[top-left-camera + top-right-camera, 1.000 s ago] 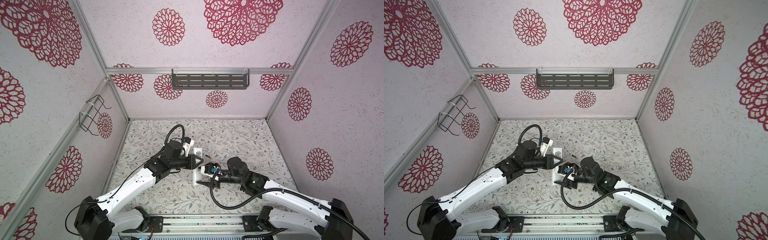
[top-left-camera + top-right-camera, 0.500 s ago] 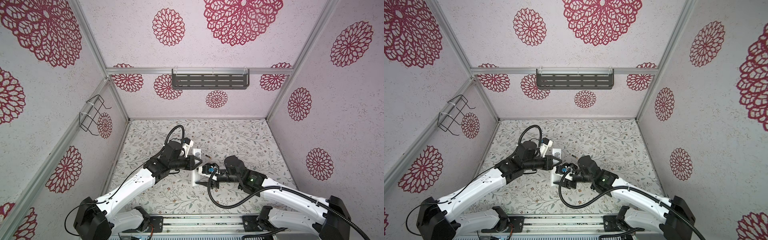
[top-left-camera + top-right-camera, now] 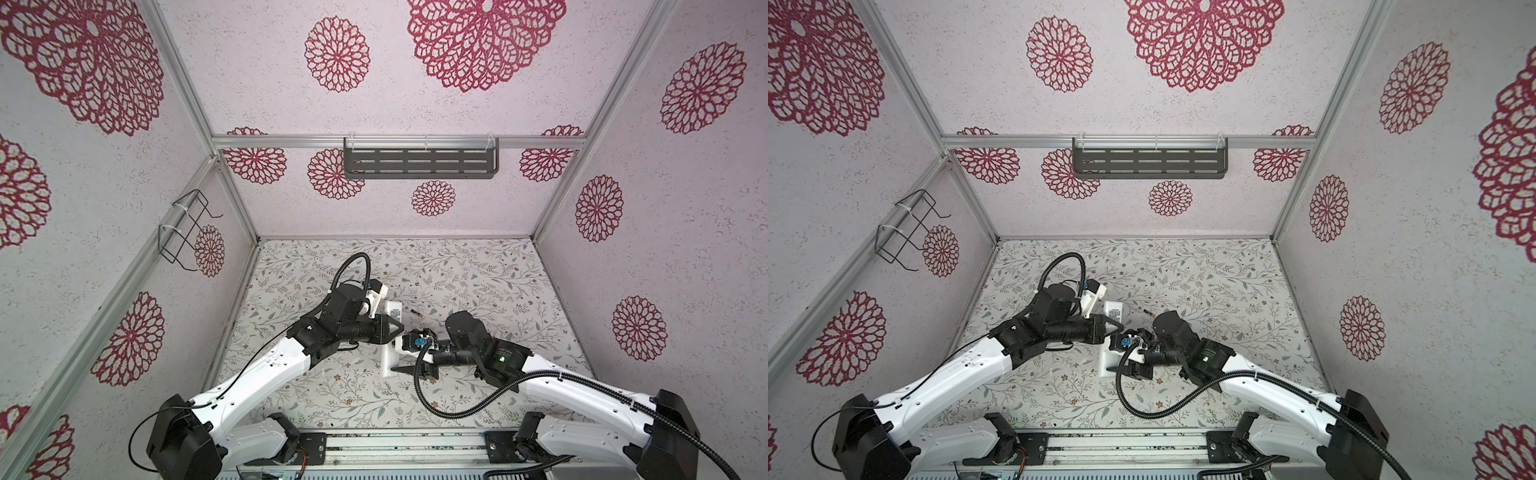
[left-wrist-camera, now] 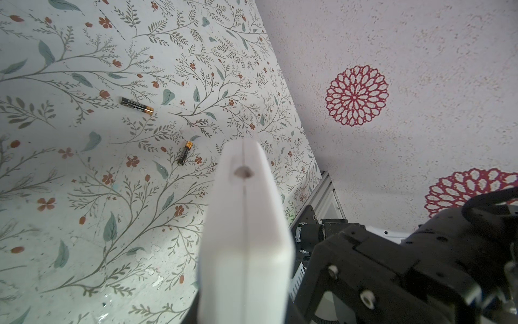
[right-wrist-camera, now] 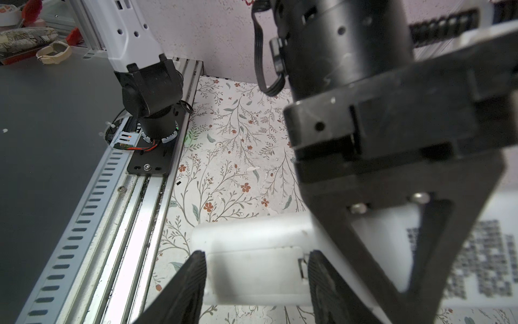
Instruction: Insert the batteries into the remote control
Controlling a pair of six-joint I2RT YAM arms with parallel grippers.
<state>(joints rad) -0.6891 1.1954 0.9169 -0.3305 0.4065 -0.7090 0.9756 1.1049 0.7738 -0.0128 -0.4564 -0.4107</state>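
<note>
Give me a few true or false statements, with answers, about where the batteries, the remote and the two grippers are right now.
1. Both batteries lie loose on the table. True.
2. The left gripper is shut on the remote control. True.
3. The right gripper holds a battery. False: its jaws stand apart on either side of the remote's end and hold no battery.
4. The battery cover has been taken off. False: it still sits in place on the remote.

Robotics lab test cell, aluminium frame, flower-print panel walls, floral tabletop, robot arms on slotted rail
</note>
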